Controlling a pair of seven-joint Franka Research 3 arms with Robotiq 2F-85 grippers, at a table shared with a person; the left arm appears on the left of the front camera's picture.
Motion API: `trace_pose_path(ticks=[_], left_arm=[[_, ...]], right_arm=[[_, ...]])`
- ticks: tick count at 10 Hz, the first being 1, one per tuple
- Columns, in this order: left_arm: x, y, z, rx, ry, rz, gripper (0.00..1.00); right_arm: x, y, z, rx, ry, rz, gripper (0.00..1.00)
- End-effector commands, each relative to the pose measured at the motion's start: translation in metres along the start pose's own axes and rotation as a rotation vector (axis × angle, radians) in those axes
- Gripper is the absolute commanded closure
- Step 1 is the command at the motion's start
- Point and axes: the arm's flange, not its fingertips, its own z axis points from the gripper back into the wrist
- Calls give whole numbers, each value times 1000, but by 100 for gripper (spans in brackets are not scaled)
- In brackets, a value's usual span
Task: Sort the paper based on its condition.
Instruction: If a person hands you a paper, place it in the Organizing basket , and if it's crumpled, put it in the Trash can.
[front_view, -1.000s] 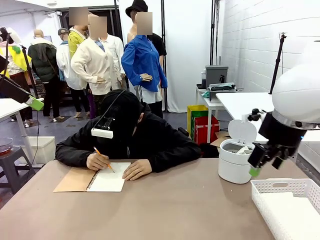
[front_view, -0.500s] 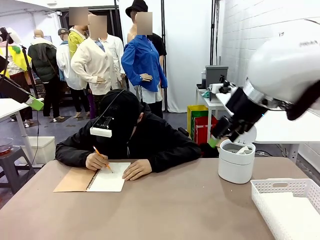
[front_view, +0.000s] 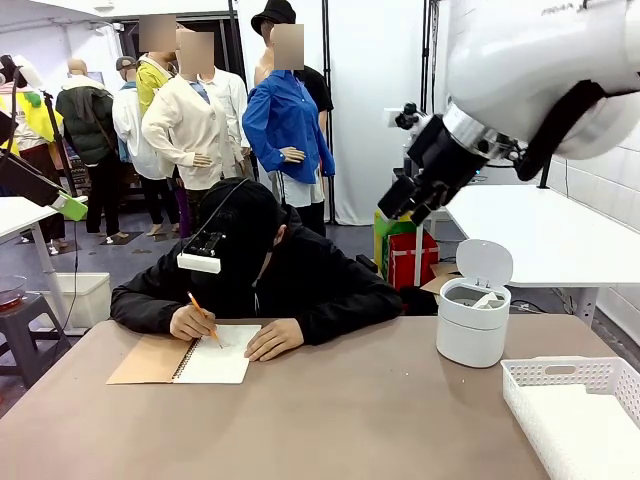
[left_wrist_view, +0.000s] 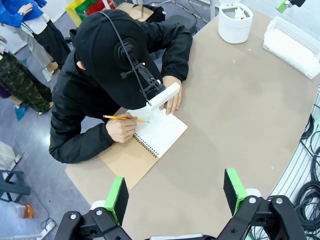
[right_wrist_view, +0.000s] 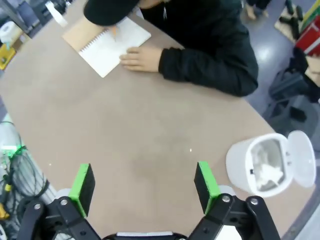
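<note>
Crumpled white paper (right_wrist_view: 266, 171) lies inside the round white bin (front_view: 470, 335), whose lid stands open. My right gripper (front_view: 400, 203) hangs high above the table, up and left of the bin, open and holding nothing; its green pads (right_wrist_view: 205, 181) frame bare tabletop. My left gripper (left_wrist_view: 175, 192) is also open and holding nothing, high over the near left part of the table, and one of its green pads (front_view: 70, 207) shows at the front view's left edge. The white basket (front_view: 560, 372) at the right has a smooth white inside; whether sheets lie there I cannot tell.
A person in black leans over the far side of the table, writing with a pencil (front_view: 207, 320) in a tan-covered spiral notebook (front_view: 215, 358), the other hand (front_view: 272, 340) beside it. The brown tabletop (front_view: 340, 410) between notebook, bin and basket is bare.
My right arm has swung up and to the left, from beside the bin near the basket to high above the table. Its gripper stayed open. The person keeps writing.
</note>
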Motion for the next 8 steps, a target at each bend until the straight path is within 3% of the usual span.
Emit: trace_pose_path(ticks=[1,8], left_arm=[[-1,1,0,3,-4,3,0],[-1,1,0,3,-4,3,0]], right_arm=[[12,2,-2,32,-43,45,0],[9,47,27,86,-84,119,0]])
